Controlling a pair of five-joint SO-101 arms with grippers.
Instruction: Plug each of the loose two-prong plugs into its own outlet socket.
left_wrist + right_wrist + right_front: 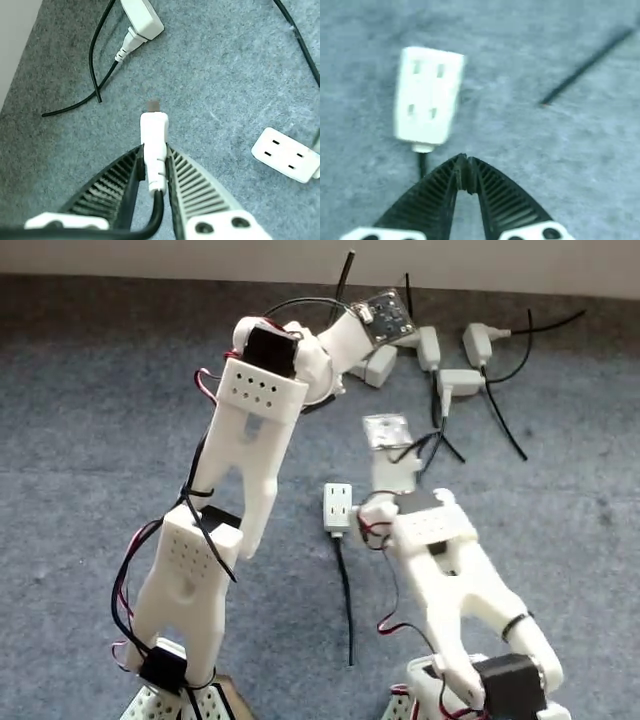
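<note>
Grey carpet: left tool clamps plug; right tool closed, outlet just ahead.

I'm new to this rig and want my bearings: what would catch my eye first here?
The left end effector grips a white two-prong plug, prongs pointing ahead. The right end effector, shut and empty, is just short of the cord end of a white outlet socket mid-table. At the far side lie outlet sockets with black-corded plugs in them.
</note>
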